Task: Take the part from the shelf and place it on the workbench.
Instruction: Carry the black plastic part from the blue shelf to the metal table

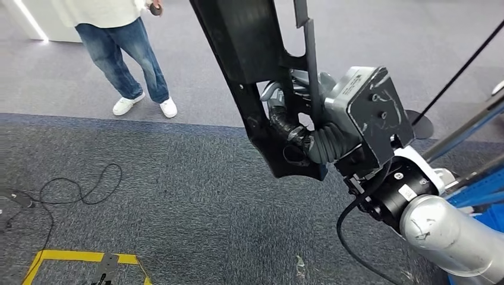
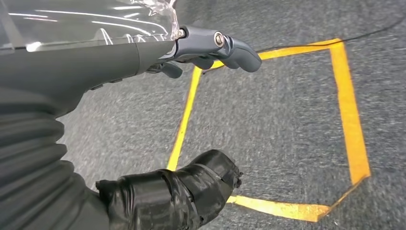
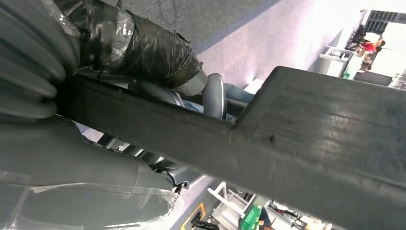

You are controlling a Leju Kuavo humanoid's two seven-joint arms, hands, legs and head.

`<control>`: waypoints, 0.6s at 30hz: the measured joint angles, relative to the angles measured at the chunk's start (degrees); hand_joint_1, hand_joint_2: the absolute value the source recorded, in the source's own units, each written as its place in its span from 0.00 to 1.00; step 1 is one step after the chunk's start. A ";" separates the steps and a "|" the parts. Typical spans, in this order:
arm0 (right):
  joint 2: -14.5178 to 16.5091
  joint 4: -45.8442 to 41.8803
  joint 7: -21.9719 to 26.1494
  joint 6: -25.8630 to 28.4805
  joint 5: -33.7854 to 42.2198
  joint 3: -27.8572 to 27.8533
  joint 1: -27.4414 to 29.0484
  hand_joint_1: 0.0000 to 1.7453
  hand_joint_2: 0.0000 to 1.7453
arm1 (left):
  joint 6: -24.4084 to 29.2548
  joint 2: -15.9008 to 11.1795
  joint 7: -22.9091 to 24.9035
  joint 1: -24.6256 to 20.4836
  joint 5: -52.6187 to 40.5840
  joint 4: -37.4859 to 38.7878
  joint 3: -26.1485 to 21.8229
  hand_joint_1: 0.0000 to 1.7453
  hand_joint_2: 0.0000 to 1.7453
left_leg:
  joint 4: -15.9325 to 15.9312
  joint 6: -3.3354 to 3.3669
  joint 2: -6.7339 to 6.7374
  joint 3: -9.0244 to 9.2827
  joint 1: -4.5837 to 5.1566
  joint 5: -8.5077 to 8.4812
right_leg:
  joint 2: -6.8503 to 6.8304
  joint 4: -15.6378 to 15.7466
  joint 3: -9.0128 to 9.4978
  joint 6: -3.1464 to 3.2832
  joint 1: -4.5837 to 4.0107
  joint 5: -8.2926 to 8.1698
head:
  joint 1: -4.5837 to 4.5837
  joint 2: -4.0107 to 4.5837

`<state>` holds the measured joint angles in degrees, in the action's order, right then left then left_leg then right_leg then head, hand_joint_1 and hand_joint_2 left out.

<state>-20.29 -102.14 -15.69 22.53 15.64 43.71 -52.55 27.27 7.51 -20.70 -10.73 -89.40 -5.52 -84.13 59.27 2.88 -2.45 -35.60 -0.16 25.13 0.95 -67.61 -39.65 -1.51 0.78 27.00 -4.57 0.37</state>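
Head view showed the right hand (image 1: 309,139) at centre frame clamped around the lower end of the long black part (image 1: 249,59), whose long axis rose toward the top edge. The left hand (image 2: 210,45) hung empty, fingers apart, over the carpet.

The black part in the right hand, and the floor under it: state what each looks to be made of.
Black part: looks like moulded plastic or a composite, matte with a faint surface grain; rigid flat panel with cut-outs. Cannot tell which for certain.
Floor: short-pile carpet, dark grey flecked weave, with a lighter band further off.
The right hand grips the part near its lower end.
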 joint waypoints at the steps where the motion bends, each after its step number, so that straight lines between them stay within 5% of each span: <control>1: -0.13 -0.01 -0.09 0.06 -0.33 0.00 -0.06 1.00 1.00 | -0.01 0.05 0.07 -0.05 -0.05 0.01 -0.05 0.00 1.00 | 0.09 -0.19 -0.48 0.27 0.07 0.28 | 1.06 3.42 1.23 0.31 -0.01 -1.96 | -0.04 0.01; 3: -0.25 -0.05 -0.15 0.21 -1.04 0.00 -0.27 1.00 1.00 | -0.01 0.15 0.13 -0.20 -0.16 0.03 -0.12 0.00 1.00 | 0.26 -0.70 -1.43 0.21 -0.10 0.54 | 2.52 7.71 2.94 0.57 -0.15 -3.12 | -0.11 0.00; 6: -0.28 -0.17 -0.21 0.31 -1.61 0.00 -0.44 1.00 1.00 | 0.02 0.27 -0.10 -0.12 -0.32 0.07 -0.17 0.00 1.00 | 0.18 -1.74 -2.46 -0.05 -0.55 0.57 | 1.52 8.99 3.93 0.88 -0.27 -2.64 | -0.02 0.00; 8: -0.39 -0.25 -0.24 0.37 -1.80 0.00 -0.52 1.00 1.00 | 0.03 0.30 -0.28 -0.07 -0.39 0.08 -0.18 0.00 1.00 | 2.50 -2.32 -1.03 -1.10 -0.49 1.94 | 0.34 9.68 4.75 1.36 -0.06 -2.66 | -0.02 0.00; 11: -0.52 -0.32 -0.46 0.40 -2.11 0.00 -0.56 1.00 1.00 | 0.03 0.29 -0.30 -0.20 -0.44 0.09 -0.18 0.00 1.00 | 12.09 -3.05 1.27 -6.17 -0.62 5.93 | -1.51 9.88 5.33 1.94 -0.17 -2.32 | -0.08 0.01; 13: -0.66 -0.50 -0.91 0.41 -2.21 -0.02 -0.57 1.00 1.00 | 0.03 0.31 -0.29 -0.09 -0.46 0.10 -0.18 0.00 1.00 | 14.72 -3.45 1.70 -8.00 -0.94 5.70 | -2.61 9.82 5.56 1.96 -0.19 -2.00 | -0.09 0.00; 16: -1.08 -1.18 -1.25 0.47 -2.22 -0.17 -0.82 1.00 1.00 | 0.03 0.31 -0.28 -0.06 -0.49 0.11 -0.18 0.00 1.00 | 5.84 -3.84 3.80 -3.82 -1.15 0.54 | -4.16 9.29 6.05 1.32 -0.20 -1.13 | -0.12 -0.01; 18: -1.41 -1.58 -1.29 0.49 -2.15 -0.39 -1.14 1.00 1.00 | 0.03 0.34 -0.24 -0.20 -0.51 0.12 -0.18 0.00 1.00 | 1.31 -3.20 5.26 -1.63 -0.80 -0.68 | -5.00 8.80 6.13 0.67 -0.44 -0.55 | -0.15 -0.02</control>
<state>-21.70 -103.72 -16.98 23.02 13.49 43.33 -53.69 27.30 7.85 -20.93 -10.93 -89.91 -5.40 -84.30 60.58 -0.32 2.81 -37.23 -0.96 24.45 -4.05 -58.82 -33.52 -0.84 0.34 26.45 -4.72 0.35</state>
